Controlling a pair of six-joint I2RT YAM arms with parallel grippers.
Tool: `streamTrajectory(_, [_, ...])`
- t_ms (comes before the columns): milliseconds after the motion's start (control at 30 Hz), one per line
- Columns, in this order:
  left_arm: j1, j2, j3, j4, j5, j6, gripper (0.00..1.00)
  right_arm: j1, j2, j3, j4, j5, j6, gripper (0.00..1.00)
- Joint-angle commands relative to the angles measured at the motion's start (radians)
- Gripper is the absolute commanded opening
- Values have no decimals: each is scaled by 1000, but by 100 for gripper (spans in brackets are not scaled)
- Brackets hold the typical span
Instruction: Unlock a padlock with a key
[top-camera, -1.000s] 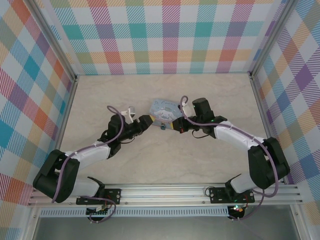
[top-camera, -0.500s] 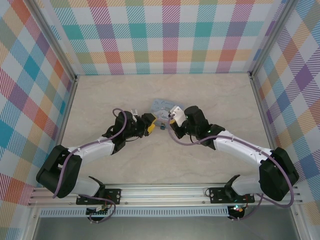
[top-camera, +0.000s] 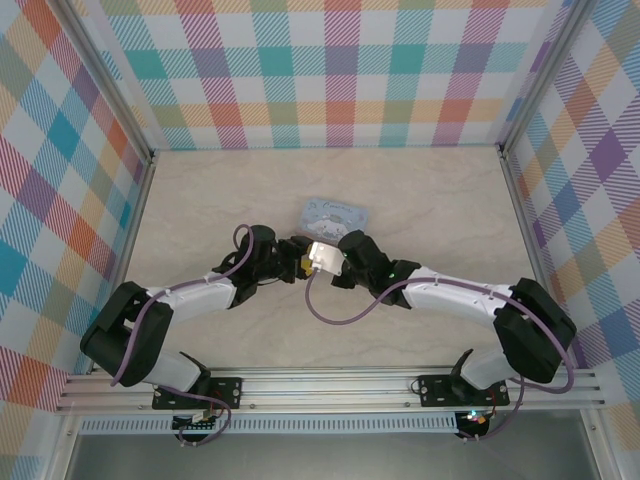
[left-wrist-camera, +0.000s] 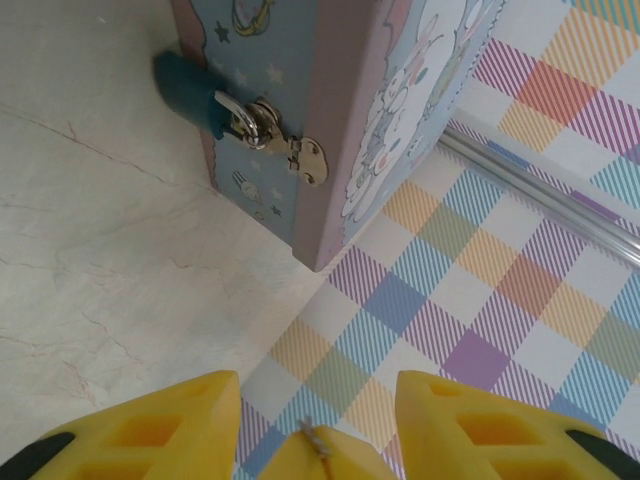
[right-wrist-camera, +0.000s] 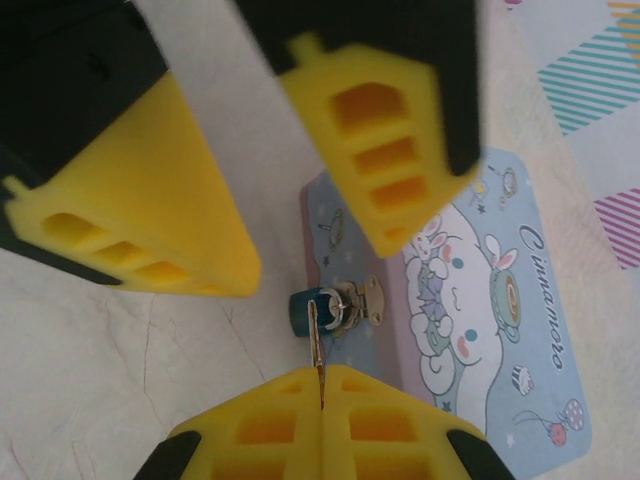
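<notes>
Right hand (right-wrist-camera: 322, 385): its yellow fingers (right-wrist-camera: 270, 425) are pressing together, pinching the key (right-wrist-camera: 317, 345) by one end.
Key: its thin dark blade is sticking out past the fingertips and pointing at the padlock (right-wrist-camera: 298, 312); I cannot tell whether the tip is touching it.
Left hand (left-wrist-camera: 315, 392): its fingers (left-wrist-camera: 150, 430) are standing apart and gripping nothing; they are flanking the right hand's fingertips and the key, with a gap showing on each side.
Padlock: its teal body is hanging by a silvery shackle from the hasp (right-wrist-camera: 362, 300) on the side wall of the tin (right-wrist-camera: 480, 330), just ahead of the key.
Tin: pale blue, it is lying on the tabletop (left-wrist-camera: 90, 250) with its cartoon lid facing up, just beyond both hands.
Arms: in the top view they are reaching in from the near edge and meeting in front of the tin.
</notes>
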Motion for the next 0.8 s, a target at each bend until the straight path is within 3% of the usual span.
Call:
streamTrajectory(0, [-17,1,41,13,15,-49,42,8,8,38,33,22,-59,0])
streamTrajectory(367, [-38,47,70,23,38,-43,27,26,13,43,49,3,-48,0])
streamTrajectory(600, [-46,61,73,29,41,-39,11,26,12,43,47,15,-43,1])
streamTrajectory(700, [-46,59,76,28,40,-8,0,21,-6,43,14,-1,-16,7])
streamTrajectory(767, [-45,56,92,14,40,53,0,0,-37,51,-49,-57,38,17])
